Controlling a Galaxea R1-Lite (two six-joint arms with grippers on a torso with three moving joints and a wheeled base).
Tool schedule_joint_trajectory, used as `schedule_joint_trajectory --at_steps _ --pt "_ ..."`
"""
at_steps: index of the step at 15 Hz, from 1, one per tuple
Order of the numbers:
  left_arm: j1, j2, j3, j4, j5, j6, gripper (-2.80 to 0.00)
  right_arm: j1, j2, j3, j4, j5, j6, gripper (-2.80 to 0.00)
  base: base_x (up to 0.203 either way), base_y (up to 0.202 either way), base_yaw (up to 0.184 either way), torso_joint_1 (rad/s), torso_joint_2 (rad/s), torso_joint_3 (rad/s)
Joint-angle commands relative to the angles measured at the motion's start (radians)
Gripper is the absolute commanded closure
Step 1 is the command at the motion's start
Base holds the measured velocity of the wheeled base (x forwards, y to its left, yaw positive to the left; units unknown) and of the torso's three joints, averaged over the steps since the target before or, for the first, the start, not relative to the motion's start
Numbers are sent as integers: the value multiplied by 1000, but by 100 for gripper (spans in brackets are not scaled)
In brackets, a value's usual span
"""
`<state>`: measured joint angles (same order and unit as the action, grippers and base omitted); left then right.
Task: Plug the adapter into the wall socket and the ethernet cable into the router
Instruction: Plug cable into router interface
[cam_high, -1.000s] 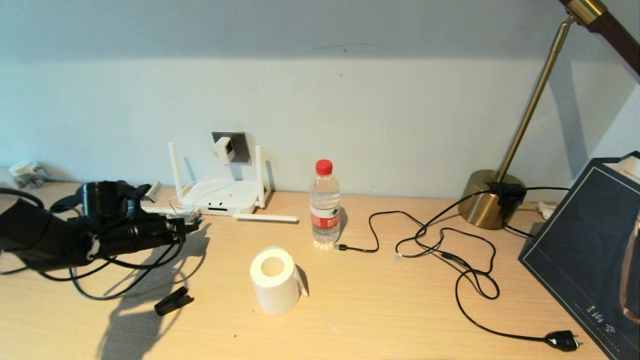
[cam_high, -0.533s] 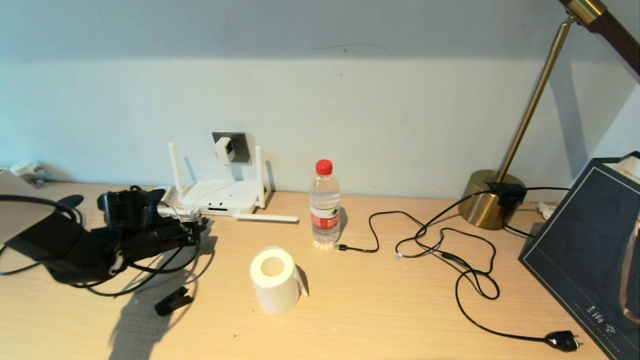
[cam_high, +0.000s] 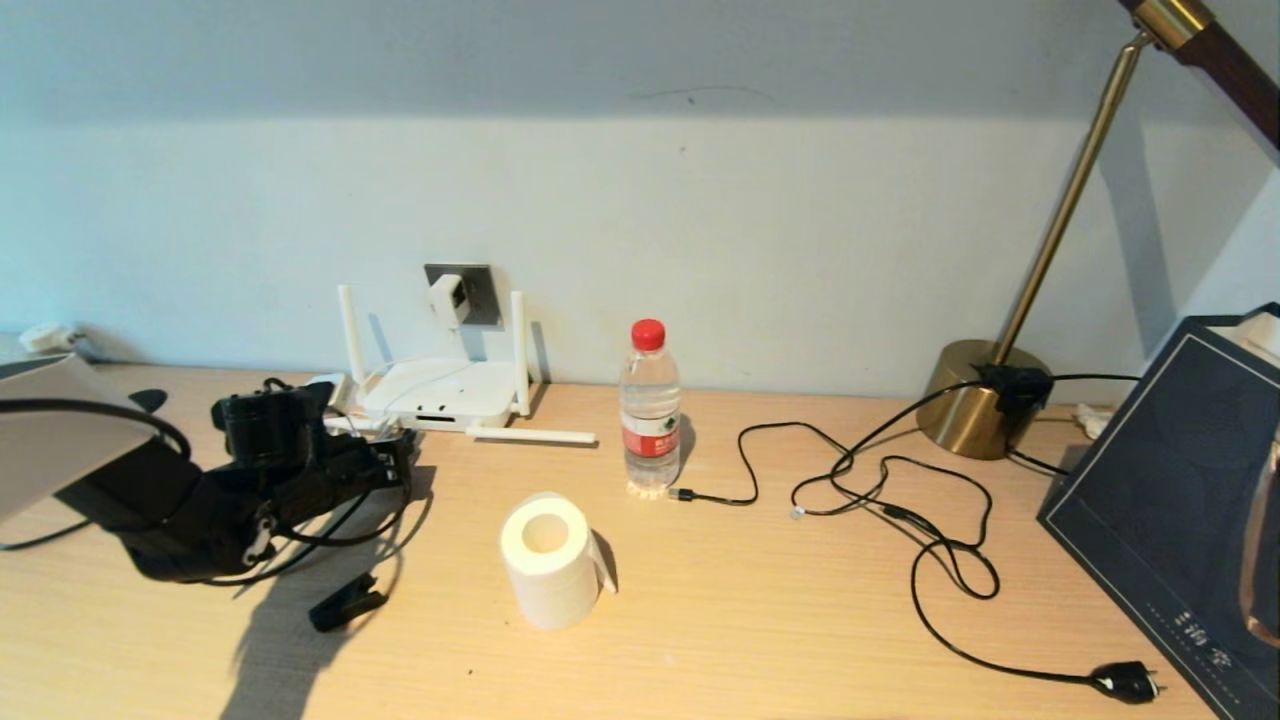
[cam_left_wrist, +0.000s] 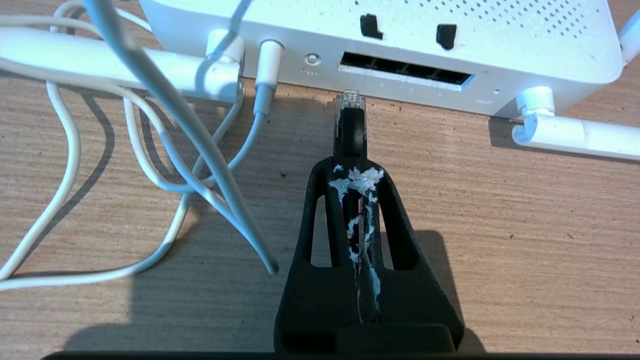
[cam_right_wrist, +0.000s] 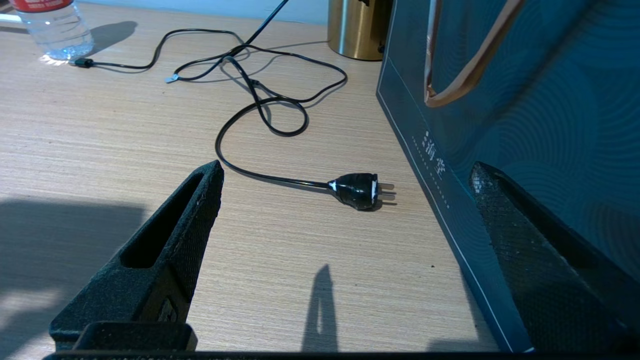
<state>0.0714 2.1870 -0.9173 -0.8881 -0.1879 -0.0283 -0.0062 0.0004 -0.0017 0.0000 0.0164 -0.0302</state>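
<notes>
The left gripper (cam_left_wrist: 354, 172) is clamped on the thin black ethernet cable (cam_left_wrist: 350, 125), its clear plug tip just short of the flat white router's (cam_left_wrist: 500, 45) dark port row. Bare wooden desk (cam_left_wrist: 500, 225) lies on one side of it, looped white cords (cam_left_wrist: 150, 165) on the other. The right gripper (cam_right_wrist: 345, 240) hangs wide open, empty.

Head view overlooks desk (cam_high: 760, 620); left wrist close on router (cam_left_wrist: 380, 35); right wrist low beside bag (cam_right_wrist: 540, 100).

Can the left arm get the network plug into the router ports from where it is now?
Probably yes. The left gripper is shut on the ethernet cable, its plug just short of the router port row, nothing between; white cords lie off to one side.
</notes>
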Motion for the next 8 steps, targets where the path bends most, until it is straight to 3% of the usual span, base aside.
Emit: schedule_joint_trajectory --at_steps 1,8 --pt "-7 11 -17 -4 -1 -2 0 0 0 0 0 0 0 -280 0 0 0 0 0 0" --pt "-7 34 -73 3 20 -1 0 0 0 0 0 1 0 -280 0 0 0 0 0 0"
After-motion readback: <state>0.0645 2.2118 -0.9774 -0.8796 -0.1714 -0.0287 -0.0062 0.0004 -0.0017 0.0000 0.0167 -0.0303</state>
